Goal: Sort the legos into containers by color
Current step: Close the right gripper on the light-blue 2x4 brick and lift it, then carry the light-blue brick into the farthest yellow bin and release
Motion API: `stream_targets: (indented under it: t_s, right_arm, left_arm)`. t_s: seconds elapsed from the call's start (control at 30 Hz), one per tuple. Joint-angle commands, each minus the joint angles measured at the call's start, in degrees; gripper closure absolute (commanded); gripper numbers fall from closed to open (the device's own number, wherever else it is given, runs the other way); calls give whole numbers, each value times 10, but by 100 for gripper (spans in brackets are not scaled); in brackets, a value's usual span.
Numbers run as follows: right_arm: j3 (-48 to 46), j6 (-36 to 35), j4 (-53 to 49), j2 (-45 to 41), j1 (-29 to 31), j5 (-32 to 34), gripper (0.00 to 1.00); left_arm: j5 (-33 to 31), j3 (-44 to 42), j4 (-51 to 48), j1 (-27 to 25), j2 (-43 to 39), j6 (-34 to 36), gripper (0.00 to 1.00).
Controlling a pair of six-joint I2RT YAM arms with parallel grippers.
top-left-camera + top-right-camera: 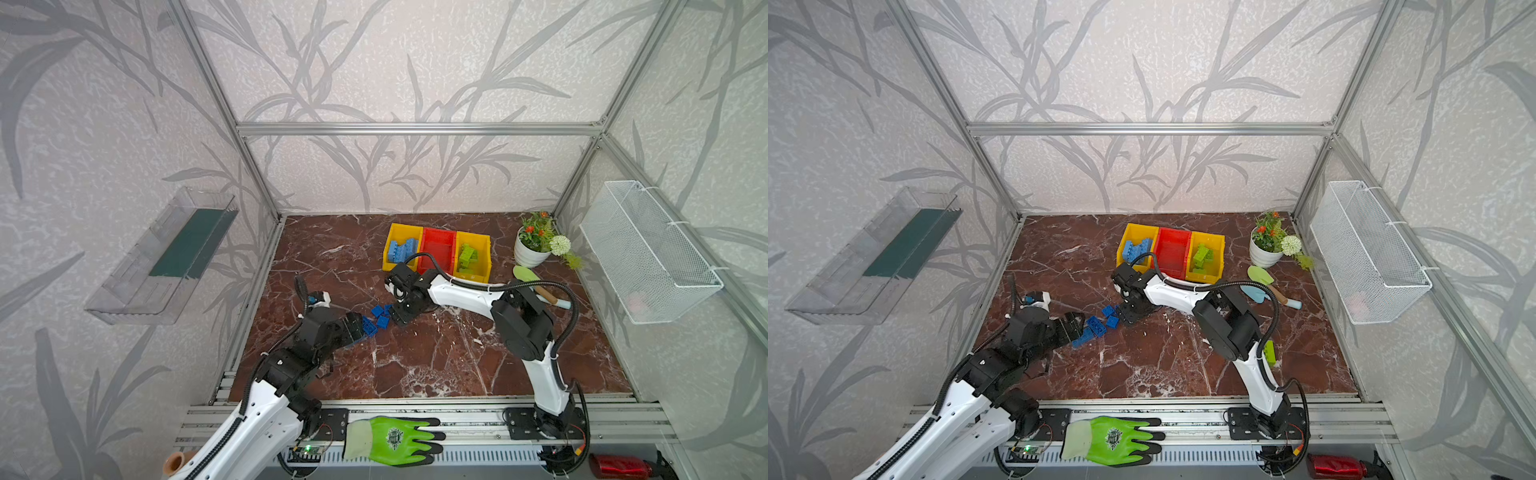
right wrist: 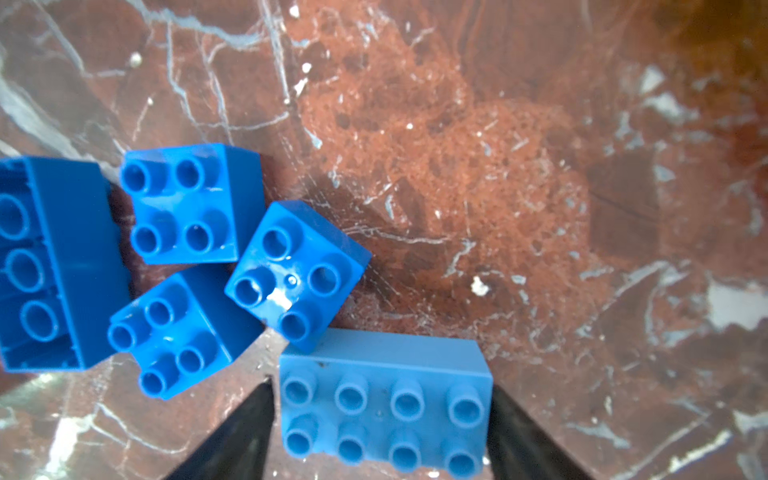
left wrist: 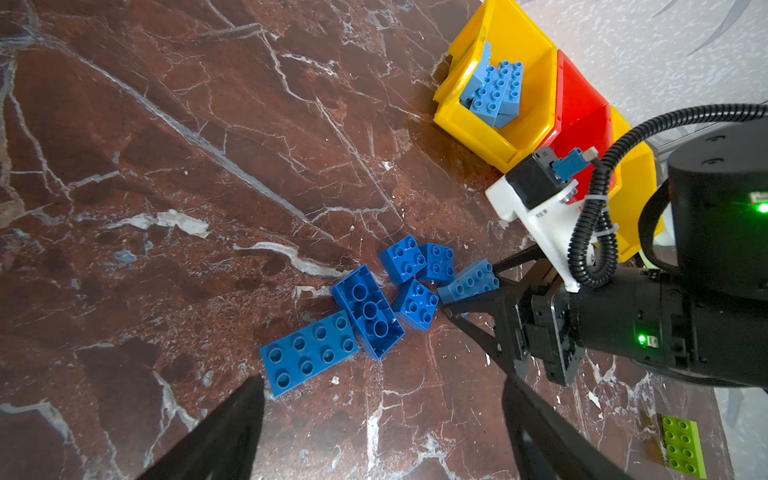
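The right jaws bracket the short ends of the light blue lego point(image 2: 382, 411) on the desk point(image 2: 498, 166); whether they pinch it yet I cannot tell. Best to squeeze squarely and lift straight up, since a dark blue square point(image 2: 297, 270) just ahead of them crowds its corner. The left jaws gape wide, empty.

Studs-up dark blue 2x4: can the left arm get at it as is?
Probably yes. The left gripper is open, the dark blue 2x4 lies just ahead of it, nothing between. An upturned 2x4 lies against it; the right gripper is beyond, at the light blue brick.
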Motion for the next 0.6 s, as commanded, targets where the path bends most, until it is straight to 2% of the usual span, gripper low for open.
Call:
stream_targets:
  t_s: [0.0, 0.13, 0.4, 0.57]
  right_arm:
    - [22, -3, -32, 11, 3, 16, 34]
    - [36, -2, -48, -3, 2, 41, 42]
    - [140, -16, -86, -16, -21, 80, 44]
    - [191, -37, -36, 0, -54, 75, 44]
  left_arm:
    - [-17, 1, 0, 2, 5, 2, 11]
    - [-20, 9, 2, 2, 15, 7, 11]
    - [-31, 40, 23, 3, 80, 19, 11]
    - [-37, 76, 33, 4, 142, 28, 11]
